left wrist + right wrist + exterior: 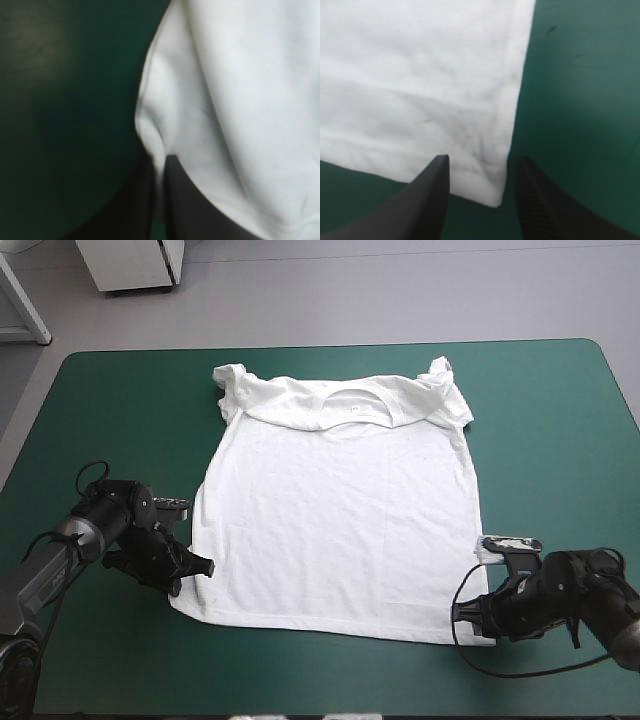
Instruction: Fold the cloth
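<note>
T-shirt (335, 520) lies spread flat on the desk (120, 390), roughly central, with the collar (355, 405) toward the far edge and the hem (320, 623) toward the near edge. I note both sleeves are bunched rather than laid out: one (230, 385) at the far left, the other (447, 380) at the far right. The body shows only faint creases. The left gripper (193, 568) sits low at the near-left hem corner. From its wrist camera I see the black fingers (200, 215) all but closed, with a thin strip of white fabric pinched between them. I log it as clenched on the T-shirt (the fabric rises ahead of it in a soft fold, with the teal-green cover (65, 125) beside). The right gripper (472, 612) sits low at the near-right hem corner. Its fingers (435, 200) stand apart, released, and the corner of the T-shirt lies between them on the cover, not held. I cannot tell from either view whether its tips touch the cover. In the high view the grippers are well apart, one at each end of the hem.
</note>
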You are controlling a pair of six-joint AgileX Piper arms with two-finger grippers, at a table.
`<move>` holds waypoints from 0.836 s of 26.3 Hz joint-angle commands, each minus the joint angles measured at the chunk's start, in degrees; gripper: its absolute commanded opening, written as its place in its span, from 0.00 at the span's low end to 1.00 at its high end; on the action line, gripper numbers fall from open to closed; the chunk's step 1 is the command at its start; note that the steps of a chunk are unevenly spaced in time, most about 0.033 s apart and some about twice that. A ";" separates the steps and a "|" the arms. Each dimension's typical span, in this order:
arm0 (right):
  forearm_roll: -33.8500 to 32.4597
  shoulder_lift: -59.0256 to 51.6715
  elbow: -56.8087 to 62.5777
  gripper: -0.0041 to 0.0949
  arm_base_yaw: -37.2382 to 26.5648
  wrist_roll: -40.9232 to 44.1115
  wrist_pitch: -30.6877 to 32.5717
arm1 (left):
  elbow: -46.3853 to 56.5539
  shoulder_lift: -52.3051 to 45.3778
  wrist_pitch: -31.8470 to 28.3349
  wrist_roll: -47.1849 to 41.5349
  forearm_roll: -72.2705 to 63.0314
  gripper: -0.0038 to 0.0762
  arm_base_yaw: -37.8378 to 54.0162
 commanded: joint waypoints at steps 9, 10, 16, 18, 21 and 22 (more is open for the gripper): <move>-5.08 12.42 -0.35 0.12 13.23 11.96 -5.19 | -0.23 -0.13 -3.24 -0.46 2.41 0.04 0.15; -4.77 13.11 -0.35 0.02 13.76 11.96 -5.19 | -0.23 -0.13 -3.52 -0.46 2.41 0.04 0.15; -5.46 12.55 -0.57 0.02 13.85 13.55 -4.14 | -0.23 -0.13 -3.68 -0.56 2.18 0.04 0.15; -8.69 10.76 -2.01 0.02 13.85 16.27 -1.28 | -0.23 -1.02 -3.56 -0.70 1.52 0.04 0.15; -15.47 6.20 -7.38 0.02 13.85 18.50 3.73 | -3.14 -4.45 -1.79 -0.70 1.27 0.04 0.15; -19.02 3.72 -11.05 0.02 13.58 18.55 5.89 | -5.84 -6.49 -0.66 -0.45 1.27 0.04 0.15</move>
